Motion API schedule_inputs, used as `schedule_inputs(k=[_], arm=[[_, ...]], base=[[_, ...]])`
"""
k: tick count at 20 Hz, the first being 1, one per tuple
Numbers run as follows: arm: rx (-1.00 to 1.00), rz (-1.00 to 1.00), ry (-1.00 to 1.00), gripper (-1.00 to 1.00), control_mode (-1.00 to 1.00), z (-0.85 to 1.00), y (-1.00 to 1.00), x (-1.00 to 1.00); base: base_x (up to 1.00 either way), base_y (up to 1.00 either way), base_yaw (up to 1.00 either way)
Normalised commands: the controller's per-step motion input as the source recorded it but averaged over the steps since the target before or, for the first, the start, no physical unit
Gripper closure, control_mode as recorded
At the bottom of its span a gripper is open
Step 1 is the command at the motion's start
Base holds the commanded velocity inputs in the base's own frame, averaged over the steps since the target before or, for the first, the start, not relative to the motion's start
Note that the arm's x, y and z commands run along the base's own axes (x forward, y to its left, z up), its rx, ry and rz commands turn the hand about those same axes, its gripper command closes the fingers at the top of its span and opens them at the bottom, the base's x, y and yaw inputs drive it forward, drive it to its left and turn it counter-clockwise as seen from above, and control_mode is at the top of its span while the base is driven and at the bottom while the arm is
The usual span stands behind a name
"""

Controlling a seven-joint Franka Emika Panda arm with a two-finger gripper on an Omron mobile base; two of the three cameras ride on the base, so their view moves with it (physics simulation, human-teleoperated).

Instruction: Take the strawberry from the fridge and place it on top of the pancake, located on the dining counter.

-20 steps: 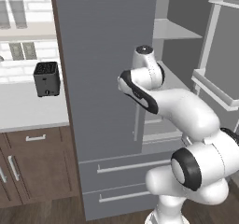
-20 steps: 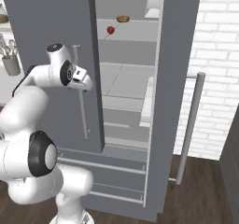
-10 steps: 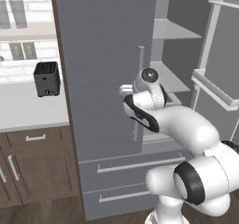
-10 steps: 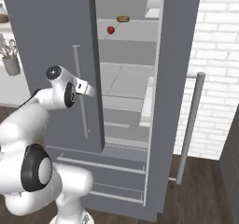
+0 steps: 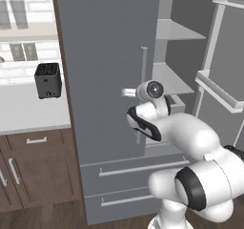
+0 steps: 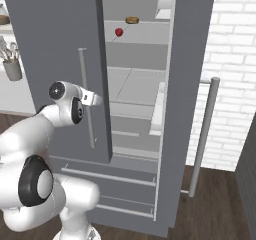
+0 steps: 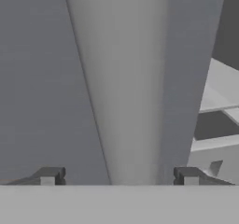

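1. White brick walls frame the kitchen, with a pale grey surface on brown cabinets to the left of the fridge.
2. That fridge is tall and matte grey; its right door is swung wide, showing pale shelves, while the left door is closed, with two drawers below.
3. A white robot arm reaches up from below to the left door's long silver bar handle.
4. In the hand view the handle runs up the middle, and the two dark fingertips stand one to each side of it, apart from the bar; the jaws are spread wide around the handle and clasp nothing.
5. A black toaster sits on the grey surface, and a cup of utensils shows left of the fridge in the right base view.
6. A flat round brown food item lies on an upper shelf.
7. The strawberry sits on that same shelf, near the brown item and just in front of it, well above the hand.
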Motion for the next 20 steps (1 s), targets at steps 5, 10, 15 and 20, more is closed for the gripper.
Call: schedule_inputs(k=[5, 10, 15, 20], arm=[[0.01, 0.00, 0.02, 1.00, -1.00, -0.07, 0.00, 0.32], [0.00, -0.01, -0.04, 1.00, -1.00, 0.00, 0.00, -0.42], [0.05, 0.00, -0.01, 1.00, -1.00, 0.00, 0.26, -1.00], [0.08, 0.00, 0.00, 1.00, -1.00, 0.01, 0.39, -1.00]], base=[[0.00, 0.00, 0.00], [0.00, 0.00, 0.00], [0.00, 0.00, 0.00], [0.00, 0.00, 0.00]])
